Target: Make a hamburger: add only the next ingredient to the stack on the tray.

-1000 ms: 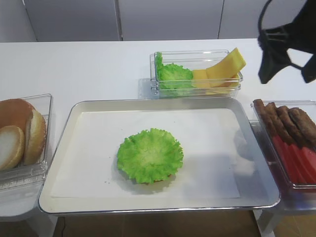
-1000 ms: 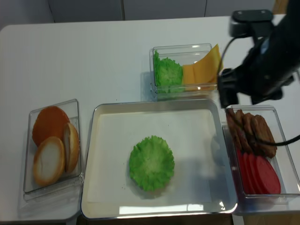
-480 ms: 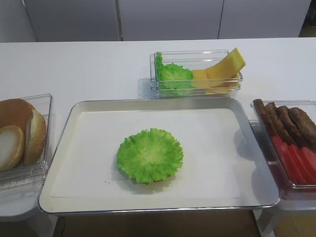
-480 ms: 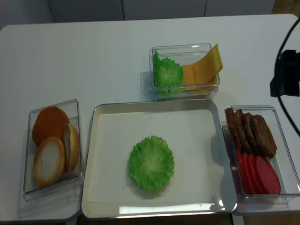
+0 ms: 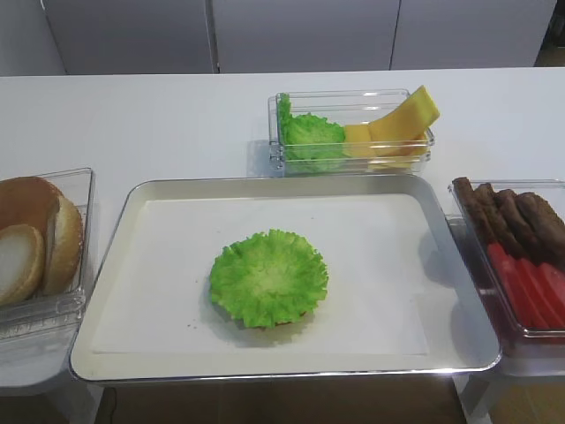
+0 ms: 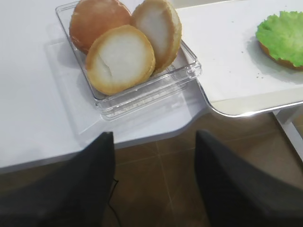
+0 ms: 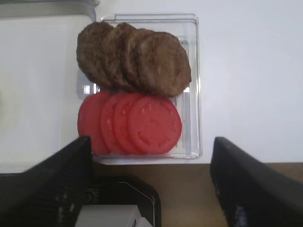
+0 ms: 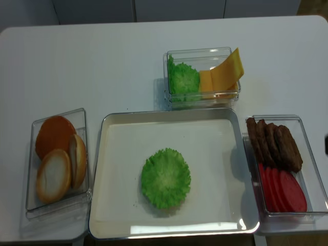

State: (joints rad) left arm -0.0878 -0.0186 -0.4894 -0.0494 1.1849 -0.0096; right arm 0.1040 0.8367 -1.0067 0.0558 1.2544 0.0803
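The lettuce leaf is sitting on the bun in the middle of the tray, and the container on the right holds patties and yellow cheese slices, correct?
Not quite. The right-hand container holds brown patties and red tomato slices, as the realsense high view shows. The cheese slices share the container behind the tray with spare lettuce. The rest stands: the lettuce leaf lies on the bun mid-tray.

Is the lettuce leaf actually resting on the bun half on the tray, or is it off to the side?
Touching. In the left wrist view the lettuce leaf lies directly on the bun half, whose brown rim shows just under its edge.
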